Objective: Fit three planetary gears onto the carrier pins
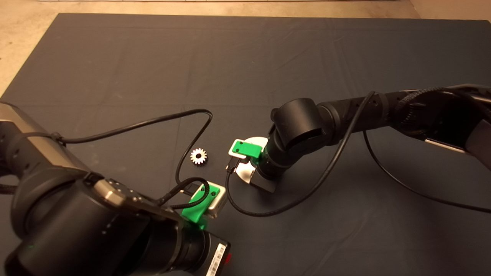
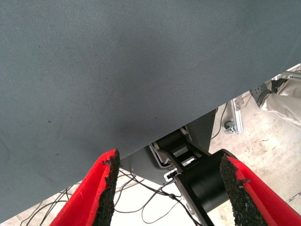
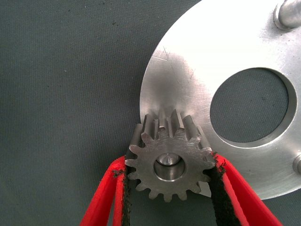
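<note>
Gripping a small silvery toothed metal gear (image 3: 170, 165) over one stud on the flat shiny round carrier disc (image 3: 188, 80), the right tool (image 3: 169, 188) is seating it. Two pins (image 3: 288, 14) look bare; another gear (image 1: 198, 156) lies left of the disc on the worktop. Left tool (image 2: 167, 188) waits near, open, empty.

Looks like a robotics lab or test workshop to me. A dark fabric mat (image 1: 153, 69) is covering the counter, and bare concrete floor (image 1: 23, 34) is showing along the upper left of the head view. In the left wrist view, loose cables (image 2: 146, 207) are trailing over the floor under an aluminium frame on a caster (image 2: 233, 117), and a person's leg (image 2: 287, 101) is showing at the right edge.
</note>
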